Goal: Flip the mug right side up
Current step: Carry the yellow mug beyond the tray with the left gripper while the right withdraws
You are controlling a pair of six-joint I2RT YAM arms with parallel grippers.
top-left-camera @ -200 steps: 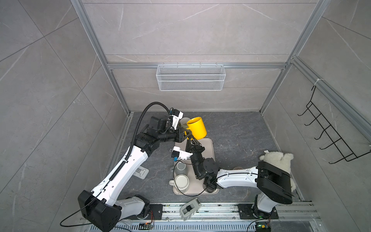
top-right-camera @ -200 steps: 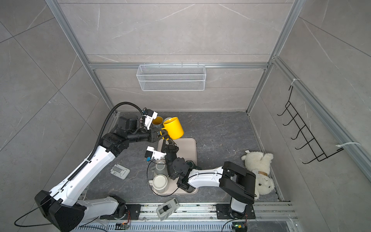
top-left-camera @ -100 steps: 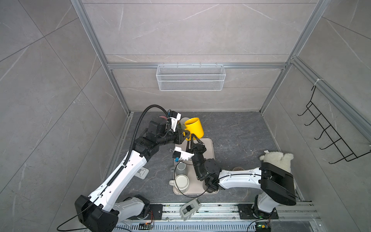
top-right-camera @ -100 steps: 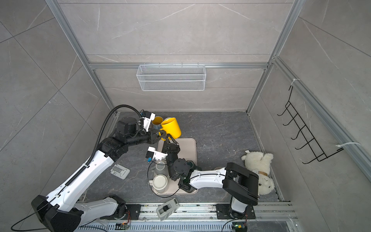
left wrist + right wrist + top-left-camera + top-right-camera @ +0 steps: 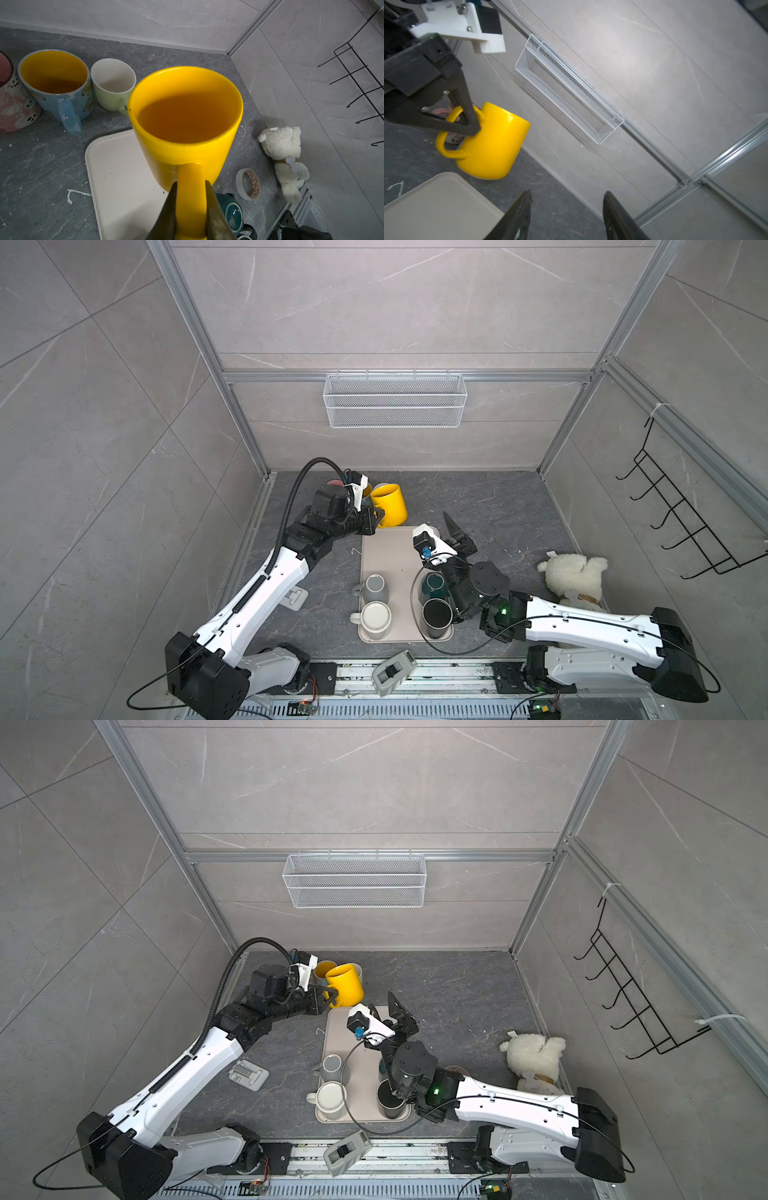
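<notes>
- Mug (image 5: 392, 506), yellow: mouth up, slightly tilted, off the tray's (image 5: 386, 556) far left corner
- Left gripper (image 5: 191, 185): I read its jaws pinched on mug's handle
- Right gripper (image 5: 568, 194): jaws parted, empty

Right gripper (image 5: 457, 531) has let go of the yellow mug (image 5: 390, 506), spread its jaws and backed off toward the tray's (image 5: 386, 556) far right corner. Left gripper (image 5: 376, 519) has swung the mug a bit left and tipped it closer to upright.
</notes>
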